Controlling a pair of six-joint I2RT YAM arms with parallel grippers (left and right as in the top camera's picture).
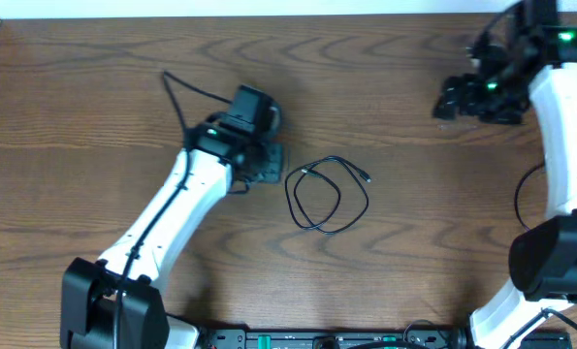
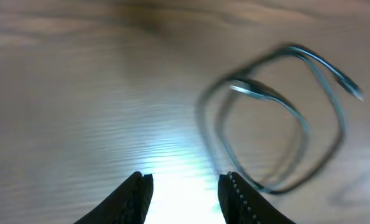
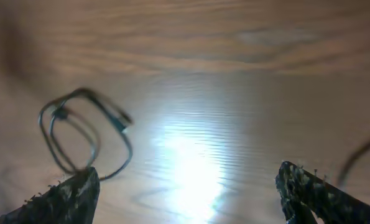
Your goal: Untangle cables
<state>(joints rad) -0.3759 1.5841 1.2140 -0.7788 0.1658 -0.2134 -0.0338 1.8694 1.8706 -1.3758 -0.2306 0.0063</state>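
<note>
Snagging risk: the black cable [image 1: 292, 199] is lying in overlapping loops, so pinching one strand and pulling is likely tightening the crossing rather than opening it.
Missing risk: the left gripper [image 2: 185, 198] is hanging just beside the coil's near edge, not over a strand; a close from here is probably catching only the bare table [image 1: 414, 281].
Dragging risk: the cord is looking thin and light, so one arm pulling alone is probably sliding the whole coil across the wood instead of parting it.
Left jaws: standing partly apart, with nothing between them but brightly lit wood.
Right jaws: the right gripper [image 3: 188, 205] is holding its fingers spread wide and empty, well apart from the coil, over the table's far right corner.
Cable position: lying flat near the middle of the table, just to the right of the left gripper.
Cable look: curling into about two rough loops that are crossing each other, with both small end plugs [image 1: 366, 177] lying free on the far side of the coil.
White cord: not showing in any view.
</note>
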